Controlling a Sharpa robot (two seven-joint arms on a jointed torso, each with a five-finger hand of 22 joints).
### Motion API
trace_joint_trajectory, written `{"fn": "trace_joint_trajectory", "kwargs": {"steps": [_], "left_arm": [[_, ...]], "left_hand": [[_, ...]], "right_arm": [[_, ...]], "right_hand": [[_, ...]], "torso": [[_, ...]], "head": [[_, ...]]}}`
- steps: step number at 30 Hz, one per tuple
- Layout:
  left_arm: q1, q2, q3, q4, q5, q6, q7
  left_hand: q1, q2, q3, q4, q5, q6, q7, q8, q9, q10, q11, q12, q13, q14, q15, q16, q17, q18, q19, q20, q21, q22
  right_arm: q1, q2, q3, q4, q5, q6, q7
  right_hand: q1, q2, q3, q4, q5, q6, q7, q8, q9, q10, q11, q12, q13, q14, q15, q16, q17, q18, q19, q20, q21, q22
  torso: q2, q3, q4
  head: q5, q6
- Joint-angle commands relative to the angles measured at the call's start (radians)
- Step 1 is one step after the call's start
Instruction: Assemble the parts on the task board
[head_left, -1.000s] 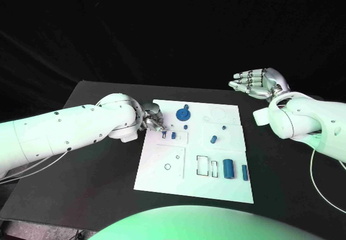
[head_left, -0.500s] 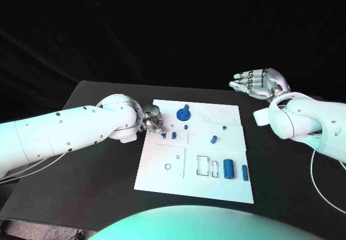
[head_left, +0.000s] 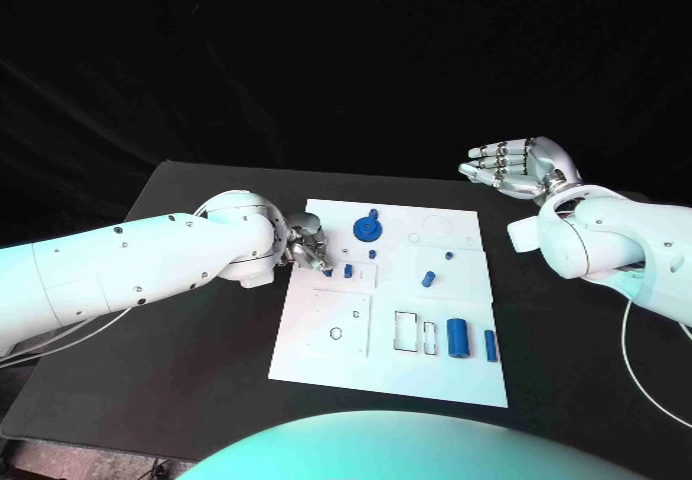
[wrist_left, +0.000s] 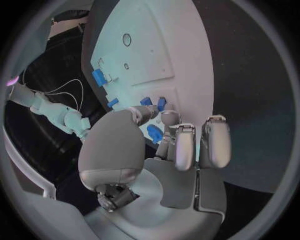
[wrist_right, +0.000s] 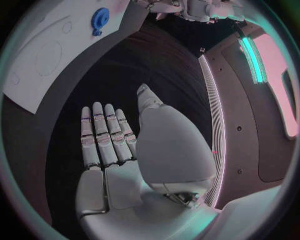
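A black table (head_left: 188, 330) stands against a dark backdrop, with the white task board (head_left: 325, 345) lying in its middle. The left hand (head_left: 306, 243) hangs over the board's left edge, fingers curled down toward a small blue part (wrist_left: 154, 133); whether they actually pinch it I cannot tell. A blue gear (head_left: 369, 229) sits near the far edge, a blue cylinder (head_left: 457, 337) and a slim blue bar (head_left: 489, 346) lie side by side toward the near right. The right hand (head_left: 519, 165) is raised beyond the table's far right corner, fingers close together, holding nothing.
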Motion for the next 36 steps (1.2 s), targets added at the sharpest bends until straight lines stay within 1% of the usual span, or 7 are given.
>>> {"fn": "trace_joint_trajectory", "kwargs": {"steps": [1, 11, 21, 29, 30, 33, 36], "left_arm": [[-0.002, 0.002, -0.002, 0.004, 0.004, 0.022, -0.003], [-0.002, 0.002, -0.002, 0.003, 0.005, 0.031, -0.005], [-0.002, 0.005, -0.002, 0.002, 0.008, 0.035, -0.006], [-0.002, 0.014, -0.003, -0.006, 0.025, 0.036, -0.007], [-0.002, 0.016, -0.003, -0.008, 0.029, 0.038, -0.006], [-0.003, 0.02, -0.004, -0.014, 0.038, 0.04, -0.006], [-0.003, 0.024, -0.006, -0.019, 0.044, 0.04, -0.006]], "left_hand": [[0.0, 0.0, 0.198, -0.191, 0.004, 0.005, 0.0, 0.003, 0.002, 0.01, 0.0, 0.006, 0.001, 0.072, -0.008, 0.003, 0.148, -0.008, 0.009, 0.0, 0.005, 0.001], [-0.001, -0.003, 0.2, -0.193, 0.007, 0.007, -0.001, 0.003, 0.002, 0.013, -0.001, 0.007, 0.004, 0.072, -0.009, 0.004, 0.148, -0.009, 0.011, -0.001, 0.005, 0.003], [-0.009, -0.011, 0.208, -0.199, 0.027, 0.014, -0.003, 0.004, 0.004, 0.023, -0.003, 0.012, 0.013, 0.072, -0.011, 0.003, 0.148, -0.01, 0.016, -0.003, 0.009, 0.01], [-0.014, -0.012, 0.209, -0.198, 0.032, 0.016, -0.003, 0.004, 0.005, 0.026, -0.003, 0.013, 0.015, 0.073, -0.011, 0.004, 0.149, -0.011, 0.017, -0.004, 0.009, 0.011], [-0.016, -0.011, 0.209, -0.197, 0.033, 0.017, -0.003, 0.004, 0.005, 0.026, -0.003, 0.013, 0.015, 0.072, -0.011, 0.003, 0.148, -0.011, 0.017, -0.004, 0.01, 0.012], [-0.038, 0.002, 0.21, -0.181, 0.027, 0.018, -0.006, 0.002, 0.007, 0.032, -0.005, 0.014, 0.018, 0.072, -0.012, 0.003, 0.147, -0.011, 0.017, -0.004, 0.009, 0.012], [-0.055, 0.006, 0.205, -0.17, 0.021, 0.021, -0.009, 0.002, 0.011, 0.035, -0.007, 0.014, 0.019, 0.072, -0.013, 0.003, 0.148, -0.011, 0.016, -0.005, 0.009, 0.012]], "right_arm": [[-0.001, 0.001, 0.0, 0.0, -0.003, 0.012, 0.011], [-0.001, 0.001, 0.0, 0.0, -0.003, 0.012, 0.011], [-0.001, 0.001, 0.0, 0.0, -0.003, 0.012, 0.011], [-0.001, 0.002, 0.0, 0.0, -0.002, 0.013, 0.011], [-0.001, 0.002, 0.0, 0.0, -0.002, 0.013, 0.011], [-0.001, 0.002, 0.0, 0.0, -0.001, 0.013, 0.011], [-0.001, 0.002, 0.0, 0.0, -0.001, 0.013, 0.01]], "right_hand": [[0.001, 0.011, -0.004, -0.002, 0.001, 0.009, 0.051, -0.003, -0.001, 0.005, 0.0, -0.005, -0.001, 0.007, 0.002, -0.006, -0.001, 0.004, 0.007, 0.002, 0.003, -0.001], [0.001, 0.011, -0.004, -0.002, 0.001, 0.009, 0.051, -0.003, -0.001, 0.005, 0.0, -0.005, -0.001, 0.007, 0.002, -0.006, -0.001, 0.004, 0.007, 0.002, 0.003, -0.001], [0.001, 0.011, -0.004, -0.002, 0.001, 0.009, 0.051, -0.003, -0.001, 0.005, 0.0, -0.005, -0.001, 0.007, 0.002, -0.006, -0.001, 0.004, 0.007, 0.002, 0.003, -0.001], [0.001, 0.011, -0.004, -0.002, 0.001, 0.009, 0.051, -0.003, -0.001, 0.005, 0.0, -0.005, -0.001, 0.007, 0.002, -0.006, -0.001, 0.004, 0.007, 0.002, 0.003, -0.001], [0.001, 0.011, -0.004, -0.002, 0.001, 0.009, 0.051, -0.003, -0.001, 0.005, 0.0, -0.005, -0.001, 0.007, 0.002, -0.006, -0.001, 0.004, 0.007, 0.002, 0.003, -0.001], [0.0, 0.012, -0.003, -0.003, 0.0, 0.01, 0.051, -0.004, -0.002, 0.006, 0.0, -0.005, -0.001, 0.009, 0.002, -0.008, -0.003, 0.004, 0.009, 0.002, 0.003, -0.005], [0.0, 0.012, -0.003, -0.003, 0.0, 0.01, 0.051, -0.004, -0.002, 0.006, 0.0, -0.005, -0.001, 0.009, 0.002, -0.008, -0.003, 0.004, 0.009, 0.002, 0.003, -0.005]], "torso": [[-0.001, 0.0002, -0.0009], [0.001, 0.0005, -0.0004], [0.0, 0.0005, -0.0011], [0.001, 0.0004, -0.001], [0.001, 0.0004, -0.0008], [0.001, 0.0002, -0.0007], [0.001, 0.0001, -0.0013]], "head": [[0.0, 0.0], [-0.001, 0.0], [-0.001, 0.0], [-0.002, 0.0], [-0.003, 0.0], [-0.004, 0.0], [-0.005, 0.0]]}}
